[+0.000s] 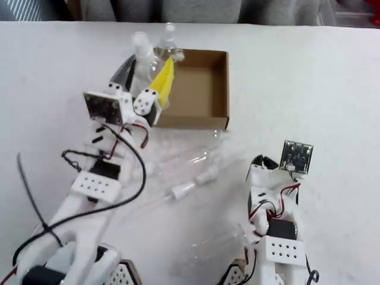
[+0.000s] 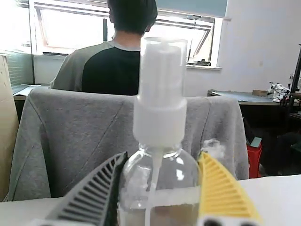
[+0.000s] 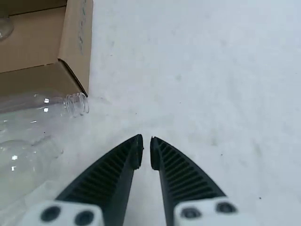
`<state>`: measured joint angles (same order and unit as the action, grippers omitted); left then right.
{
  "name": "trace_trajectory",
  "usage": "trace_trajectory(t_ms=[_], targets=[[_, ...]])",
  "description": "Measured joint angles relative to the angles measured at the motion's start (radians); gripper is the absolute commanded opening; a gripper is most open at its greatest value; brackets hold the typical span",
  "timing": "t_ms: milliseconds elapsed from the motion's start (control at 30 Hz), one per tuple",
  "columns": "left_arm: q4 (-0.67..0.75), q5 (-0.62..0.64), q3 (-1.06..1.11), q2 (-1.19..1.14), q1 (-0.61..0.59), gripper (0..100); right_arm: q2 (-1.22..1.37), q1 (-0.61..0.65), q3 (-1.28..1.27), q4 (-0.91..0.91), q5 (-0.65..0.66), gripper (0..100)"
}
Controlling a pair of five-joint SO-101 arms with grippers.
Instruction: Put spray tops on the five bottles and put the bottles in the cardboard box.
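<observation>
From above, the left gripper (image 1: 152, 65) is clamped on a capped bottle (image 1: 142, 47) at the far-left corner of the cardboard box (image 1: 227, 89), and I reckon the risk is right there. If it comes down over the wall and not inside it, the base could catch the rim and tip, or knock the second capped bottle (image 1: 170, 32) just beside it. Whether that one stands inside the box, I cannot tell. Other clear bottles (image 1: 184, 157) lie on the table near the box front, with 2 loose spray tops (image 1: 183, 190) trailing their tubes. The right gripper (image 1: 259, 161) sits well apart from them. On the left wrist view the held bottle is upright, see-through plastic with a white spray top (image 2: 160, 94) and a thin dip tube down the middle. The black and yellow fingers pinch its rounded shoulder, and such a smooth curve could slide or twist if the grip eases. On the right wrist view the 2 black fingers (image 3: 117, 174) are drawn almost together with nothing between them, above bare table (image 3: 211, 70). An uncapped bottle (image 3: 56, 106) lies on its side, open neck close by the box corner. Being round and light, it would likely roll from any nudge.
</observation>
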<state>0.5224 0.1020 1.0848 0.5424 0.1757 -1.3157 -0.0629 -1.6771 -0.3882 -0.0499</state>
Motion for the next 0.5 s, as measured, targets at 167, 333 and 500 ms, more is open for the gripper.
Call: trace_trajectory(t_ms=[167, 333, 500], targets=[[0.213, 0.000, -0.025, -0.210, 0.000, 13, 0.000, 0.000, -0.008, 0.000, 0.000, 1.5], [0.339, 0.000, -0.137, -0.423, -0.008, 13, 0.000, 0.000, -0.009, 0.000, 0.000, 1.5], [0.405, 0.000, -0.282, -0.644, -0.018, 13, 0.000, 0.000, -0.009, 0.000, 0.002, 1.5]])
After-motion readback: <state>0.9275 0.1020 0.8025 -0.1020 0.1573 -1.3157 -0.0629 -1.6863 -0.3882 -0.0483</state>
